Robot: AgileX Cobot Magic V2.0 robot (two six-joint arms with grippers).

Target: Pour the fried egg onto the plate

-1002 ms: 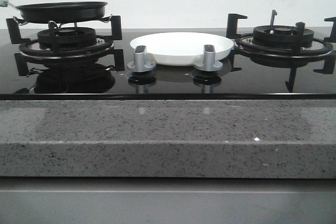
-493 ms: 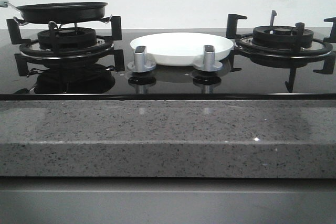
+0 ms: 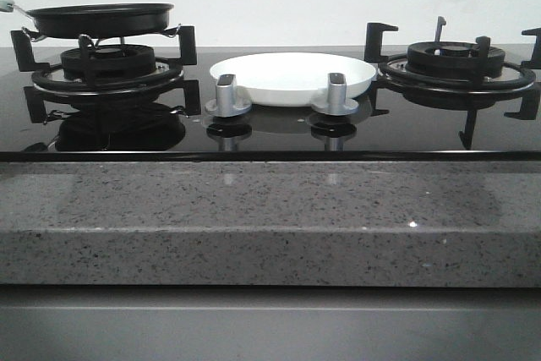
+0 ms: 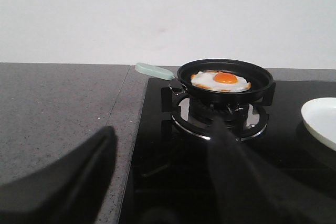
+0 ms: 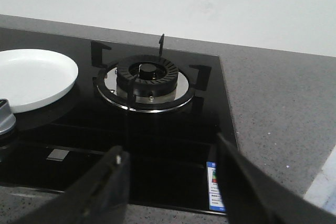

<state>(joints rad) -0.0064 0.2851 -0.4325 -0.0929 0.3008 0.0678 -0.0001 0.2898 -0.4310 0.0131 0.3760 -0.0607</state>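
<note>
Both grippers' jaws gape empty; a tilted grab of the pan (image 4: 226,80) could spill the fried egg (image 4: 220,81) short of the plate (image 3: 292,77).

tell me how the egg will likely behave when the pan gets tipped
The egg lies flat and thin in the pan, so it likely slides out whole. Its browned edges suggest it might stick at first. It looks light, probably floppy.

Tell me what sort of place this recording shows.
Most likely a kitchen counter: a black glass gas hob set into a speckled grey stone worktop, with a frying pan holding a fried egg on one burner.
</note>
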